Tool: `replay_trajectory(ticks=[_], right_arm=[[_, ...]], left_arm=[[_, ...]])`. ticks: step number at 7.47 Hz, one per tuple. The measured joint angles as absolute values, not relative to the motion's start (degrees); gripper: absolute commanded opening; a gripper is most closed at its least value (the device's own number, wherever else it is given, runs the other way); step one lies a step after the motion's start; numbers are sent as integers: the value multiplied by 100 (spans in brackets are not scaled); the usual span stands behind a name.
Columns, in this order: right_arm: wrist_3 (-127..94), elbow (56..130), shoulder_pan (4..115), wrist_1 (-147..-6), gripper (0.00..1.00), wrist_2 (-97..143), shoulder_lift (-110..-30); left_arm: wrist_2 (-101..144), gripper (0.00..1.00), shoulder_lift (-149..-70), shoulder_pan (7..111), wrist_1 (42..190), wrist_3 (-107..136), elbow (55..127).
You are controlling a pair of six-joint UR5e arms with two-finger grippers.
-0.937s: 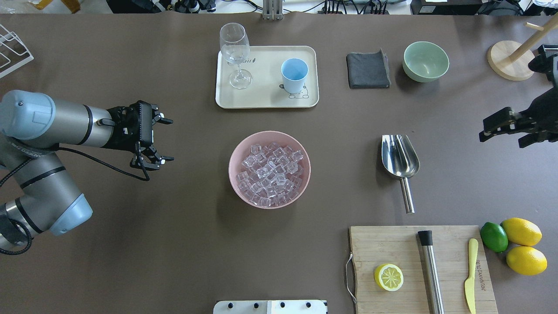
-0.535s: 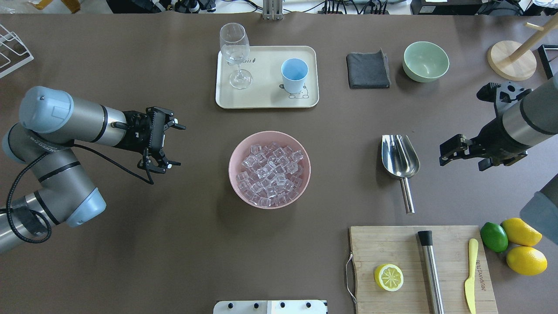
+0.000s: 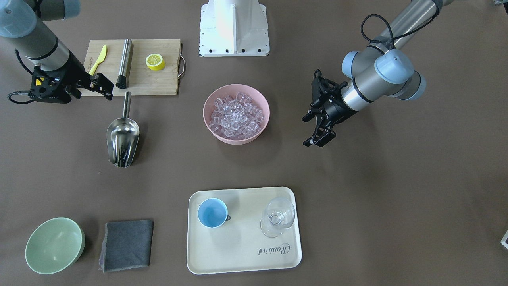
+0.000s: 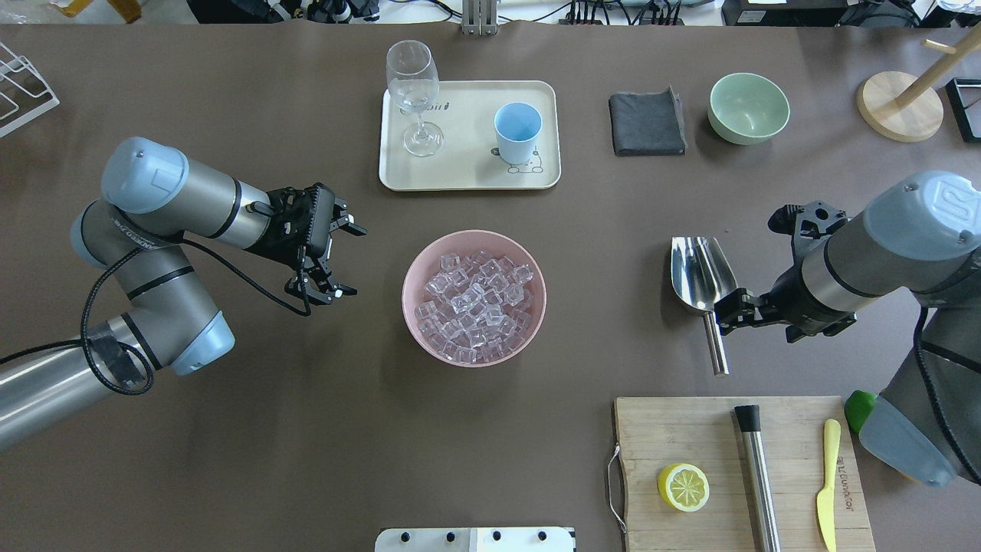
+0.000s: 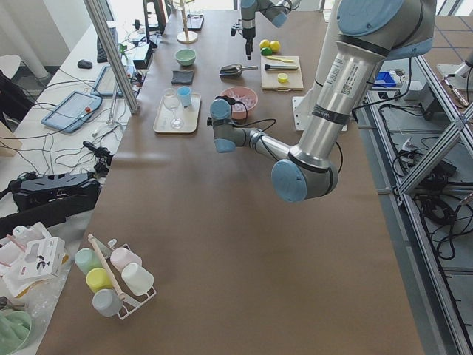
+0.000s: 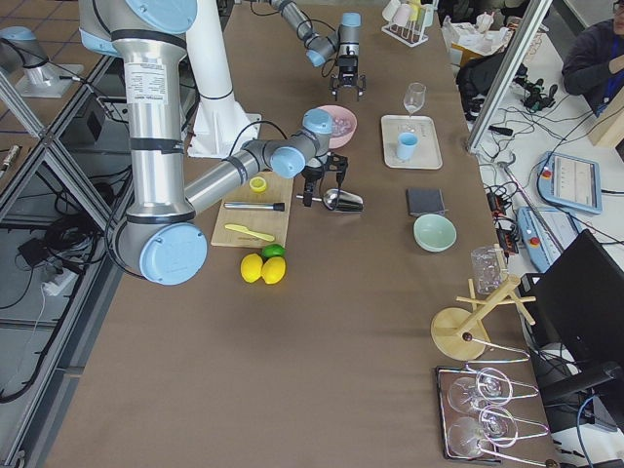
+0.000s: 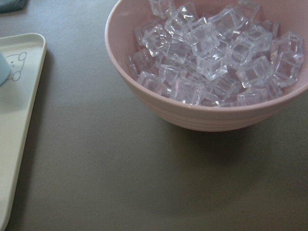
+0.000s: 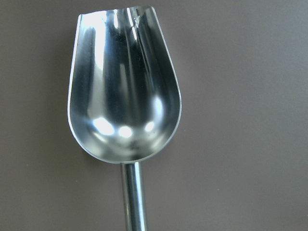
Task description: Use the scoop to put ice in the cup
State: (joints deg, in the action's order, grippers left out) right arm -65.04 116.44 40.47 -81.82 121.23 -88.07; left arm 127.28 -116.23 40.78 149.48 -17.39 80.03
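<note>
Surface: brown table [image 4: 306, 460], items listed from the robot's edge outward.
Hidden: the right arm covers the lemons [image 6: 252, 268] and most of the lime [image 4: 860, 406] beside the board [image 4: 690, 429] in the overhead view. Neither wrist view shows a finger. The cup handle is out of sight from overhead.
Right gripper [image 3: 101, 85]: jaws spread wide, empty, pointing down close by the scoop handle. Its height above the handle is several centimetres.
Left gripper [image 4: 351, 261]: jaws wide apart, empty, aimed mostly down, tilted toward the bowl [image 4: 414, 261] from the robot's left, not touching it.
Scoop [image 4: 703, 280]: flat on the table, empty, handle toward the board, mouth toward the far side.
Ice [image 4: 475, 307]: heaped in the pink bowl at table centre.
Cup [image 4: 517, 132]: upright, empty, on the tray [image 4: 460, 172], with the glass [image 4: 414, 84] at the tray's other end.
Room: bare table lies between bowl and scoop, and between bowl and tray. The cloth [image 4: 647, 123] and green bowl [image 4: 749, 107] lie beyond the scoop.
</note>
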Motion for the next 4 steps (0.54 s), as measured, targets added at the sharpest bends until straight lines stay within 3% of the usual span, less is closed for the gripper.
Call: replay_trajectory(ticks=[3,4], right_arm=[[-6641,11327,3591,-8149,96,11867,-8532],[-6649,11306,3455,-8148,88,11779,-8517]], left_arm=[[12898,98,-11887,3837,15180,-1648,7787],[12896,98,-11924,3761,15247,-1645,7766]])
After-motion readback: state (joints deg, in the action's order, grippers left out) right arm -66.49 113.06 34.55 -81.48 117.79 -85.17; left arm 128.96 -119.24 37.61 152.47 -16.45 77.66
